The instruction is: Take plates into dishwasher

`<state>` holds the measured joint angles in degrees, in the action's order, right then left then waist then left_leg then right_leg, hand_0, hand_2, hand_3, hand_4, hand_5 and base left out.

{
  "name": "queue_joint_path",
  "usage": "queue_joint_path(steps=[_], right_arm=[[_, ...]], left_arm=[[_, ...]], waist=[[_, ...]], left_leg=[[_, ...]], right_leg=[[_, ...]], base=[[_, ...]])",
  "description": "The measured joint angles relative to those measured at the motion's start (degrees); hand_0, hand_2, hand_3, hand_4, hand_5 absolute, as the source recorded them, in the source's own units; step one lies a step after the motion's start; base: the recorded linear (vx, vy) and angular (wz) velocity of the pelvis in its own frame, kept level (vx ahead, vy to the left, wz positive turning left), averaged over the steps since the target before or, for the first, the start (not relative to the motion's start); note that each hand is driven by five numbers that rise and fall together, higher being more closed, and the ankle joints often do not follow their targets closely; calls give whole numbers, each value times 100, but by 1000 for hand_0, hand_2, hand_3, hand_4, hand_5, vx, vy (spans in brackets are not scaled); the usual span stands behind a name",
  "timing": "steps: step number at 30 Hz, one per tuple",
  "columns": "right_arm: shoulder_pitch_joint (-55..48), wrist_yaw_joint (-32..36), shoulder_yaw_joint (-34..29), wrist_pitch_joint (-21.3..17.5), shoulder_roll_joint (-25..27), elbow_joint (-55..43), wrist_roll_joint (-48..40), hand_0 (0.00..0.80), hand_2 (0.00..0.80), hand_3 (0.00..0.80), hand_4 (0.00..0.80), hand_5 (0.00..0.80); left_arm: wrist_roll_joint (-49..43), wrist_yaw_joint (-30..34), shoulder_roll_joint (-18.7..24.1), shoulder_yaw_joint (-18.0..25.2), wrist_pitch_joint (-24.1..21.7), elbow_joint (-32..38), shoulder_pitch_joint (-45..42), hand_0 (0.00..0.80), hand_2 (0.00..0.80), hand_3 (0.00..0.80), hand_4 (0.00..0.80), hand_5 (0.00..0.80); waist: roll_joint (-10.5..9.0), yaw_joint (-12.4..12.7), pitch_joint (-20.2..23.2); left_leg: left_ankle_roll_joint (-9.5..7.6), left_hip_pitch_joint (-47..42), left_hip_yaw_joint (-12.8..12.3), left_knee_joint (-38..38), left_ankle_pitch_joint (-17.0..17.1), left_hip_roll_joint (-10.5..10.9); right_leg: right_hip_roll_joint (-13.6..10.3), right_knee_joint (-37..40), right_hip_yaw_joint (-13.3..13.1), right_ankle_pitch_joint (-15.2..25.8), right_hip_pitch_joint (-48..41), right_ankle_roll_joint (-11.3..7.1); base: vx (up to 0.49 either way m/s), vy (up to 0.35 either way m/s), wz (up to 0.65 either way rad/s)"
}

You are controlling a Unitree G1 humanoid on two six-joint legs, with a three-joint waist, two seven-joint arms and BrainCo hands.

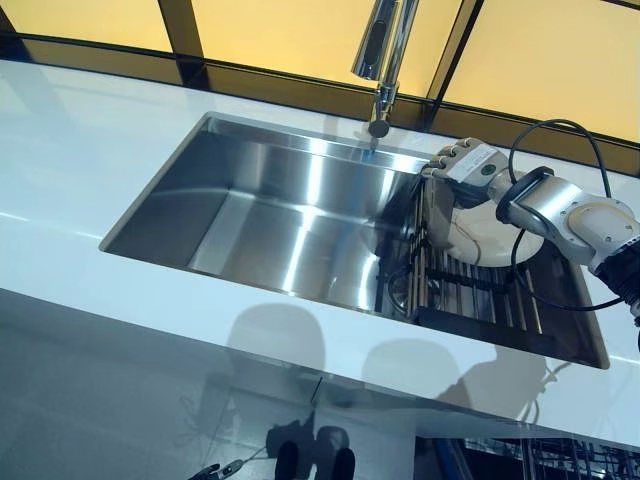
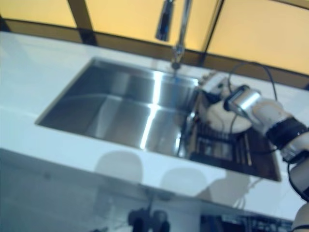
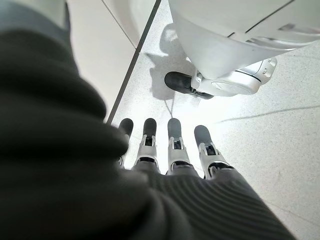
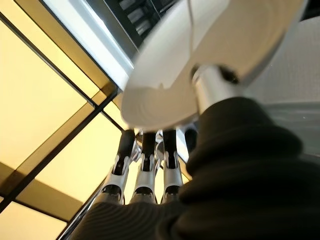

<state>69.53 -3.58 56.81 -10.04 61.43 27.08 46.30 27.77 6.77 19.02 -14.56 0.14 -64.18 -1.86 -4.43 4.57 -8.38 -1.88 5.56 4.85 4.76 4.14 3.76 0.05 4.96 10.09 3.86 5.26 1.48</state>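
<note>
The right hand (image 1: 470,165) is gripping a plain white plate (image 1: 492,232) — round, smooth, shallow-rimmed — thumb pressing one face and fingers (image 4: 144,155) curling behind it, over the dark rack (image 1: 470,290) in the steel sink (image 1: 290,215). The left hand (image 3: 170,150) is hanging fingers straight, holding nothing, above the floor.

No readable text, labels, numbers or signs anywhere, none on worktop (image 1: 90,150), sink (image 1: 290,215) or plate (image 1: 490,235)
</note>
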Motion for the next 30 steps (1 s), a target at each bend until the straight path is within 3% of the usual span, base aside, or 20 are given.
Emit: queue_joint_path(steps=[17, 25, 30], right_arm=[[-18, -150, 14, -228, 67, 132, 426, 800, 800, 800, 800, 800], [54, -285, 17, -228, 387, 117, 354, 800, 800, 800, 800, 800], [272, -324, 17, -214, 678, 188, -135, 800, 800, 800, 800, 800]], left_arm=[[0, 38, 0, 0, -2, 14, -18, 0, 0, 0, 0, 0], [0, 37, 0, 0, 10, 43, -18, 0, 0, 0, 0, 0], [-2, 36, 0, 0, 17, 76, -15, 0, 0, 0, 0, 0]], waist=[[-4, 99, -10], [-16, 93, -12], [-23, 44, -12]], left_leg=[[0, 4, -2, 1, 0, 0], [0, -2, -11, 2, 0, 0], [-1, -90, -38, 8, -1, -2]], right_leg=[[0, 0, -1, 0, 7, 0], [0, -1, -6, 0, 3, 0], [2, -2, -31, 0, -66, -1]], base=[[0, 0, 0], [0, 0, 0], [3, 4, -1]])
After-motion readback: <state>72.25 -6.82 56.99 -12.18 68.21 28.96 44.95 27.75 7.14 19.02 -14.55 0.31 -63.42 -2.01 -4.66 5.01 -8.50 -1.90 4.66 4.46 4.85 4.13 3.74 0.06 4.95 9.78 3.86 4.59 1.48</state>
